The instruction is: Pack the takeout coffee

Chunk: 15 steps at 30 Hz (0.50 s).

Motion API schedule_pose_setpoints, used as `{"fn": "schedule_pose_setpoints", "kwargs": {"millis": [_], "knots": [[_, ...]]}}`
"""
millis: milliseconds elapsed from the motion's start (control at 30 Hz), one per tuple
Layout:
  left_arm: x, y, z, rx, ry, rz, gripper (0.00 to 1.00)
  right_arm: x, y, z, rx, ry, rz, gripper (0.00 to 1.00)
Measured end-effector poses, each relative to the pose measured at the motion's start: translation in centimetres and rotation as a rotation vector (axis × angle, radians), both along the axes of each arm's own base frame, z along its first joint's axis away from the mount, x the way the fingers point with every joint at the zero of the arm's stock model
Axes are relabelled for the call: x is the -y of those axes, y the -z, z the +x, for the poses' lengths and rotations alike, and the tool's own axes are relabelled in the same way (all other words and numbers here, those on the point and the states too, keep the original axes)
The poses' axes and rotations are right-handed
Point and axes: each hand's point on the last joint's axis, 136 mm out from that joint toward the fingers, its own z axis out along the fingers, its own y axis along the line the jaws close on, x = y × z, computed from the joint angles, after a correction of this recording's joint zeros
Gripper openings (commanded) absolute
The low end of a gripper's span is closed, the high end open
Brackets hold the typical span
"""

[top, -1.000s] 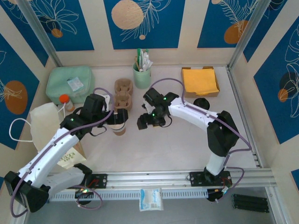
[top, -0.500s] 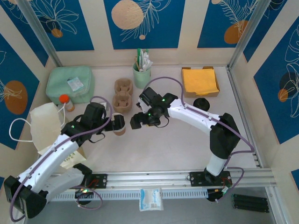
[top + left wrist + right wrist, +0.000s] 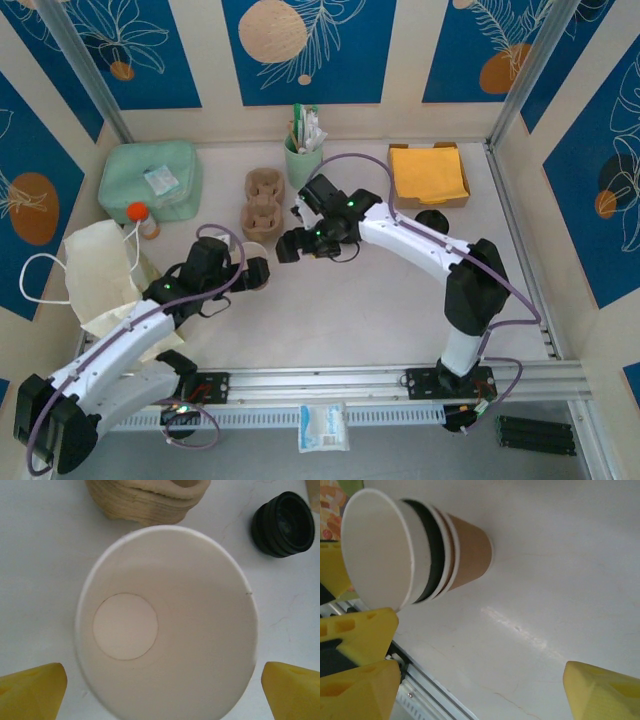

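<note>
The takeout coffee cup [image 3: 260, 278] stands on the white table in front of the pulp carrier. In the left wrist view I look straight down into the cup [image 3: 170, 630]; its top is uncovered and its inside is white. My left gripper [image 3: 162, 690] is open, with one yellow fingertip [image 3: 32, 690] on each side of the rim, neither pressing it. From the right wrist view the cup [image 3: 467, 547] shows a brown wall with a black band under the white rim. My right gripper [image 3: 287, 245] hangs open just right of the cup, nothing between its fingers [image 3: 602, 692].
The brown pulp carrier [image 3: 263, 205] sits behind the cup, with a mint-green cup of stirrers [image 3: 303, 160] beyond it. A stack of black lids [image 3: 432, 221] lies right, near yellow napkins [image 3: 428, 172]. A paper bag [image 3: 100, 270] and a green box [image 3: 150, 178] are on the left.
My right gripper has moved left and away from me, toward the carrier, and opened wider. The left arm has come down, its open fingers lowering over the cup.
</note>
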Motion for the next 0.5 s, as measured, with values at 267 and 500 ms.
{"fn": "schedule_pose_setpoints", "kwargs": {"millis": [267,500], "knots": [[1.7,0.3,0.9,0.042,0.046,-0.072,0.99,3.6,0.7,1.5,-0.018,0.089,-0.017,0.85],[3.2,0.5,1.5,0.057,0.089,-0.124,0.99,5.9,-0.1,2.0,-0.007,0.136,-0.010,0.85]]}}
